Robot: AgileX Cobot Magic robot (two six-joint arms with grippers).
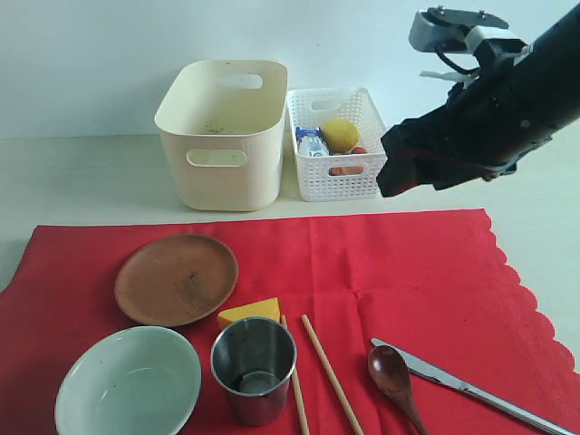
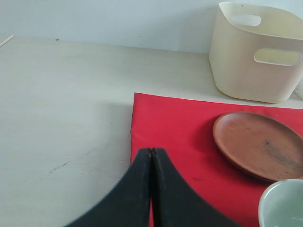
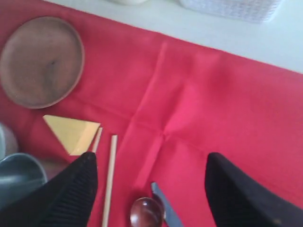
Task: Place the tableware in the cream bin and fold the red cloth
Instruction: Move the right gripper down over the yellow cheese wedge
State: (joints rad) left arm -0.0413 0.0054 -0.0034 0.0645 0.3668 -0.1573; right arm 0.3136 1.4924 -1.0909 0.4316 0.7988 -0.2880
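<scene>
In the exterior view the red cloth lies flat on the table carrying plate, bowl, cup, chopsticks, spoon and knife, the cream bin standing behind it. The left wrist view shows the left fingers pressed together on nothing at the cloth's edge. The right wrist view shows the right fingers spread wide, empty, above the cloth.

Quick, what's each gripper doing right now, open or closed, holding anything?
Left gripper: closed, holding nothing.
Right gripper: open, holding nothing.
</scene>
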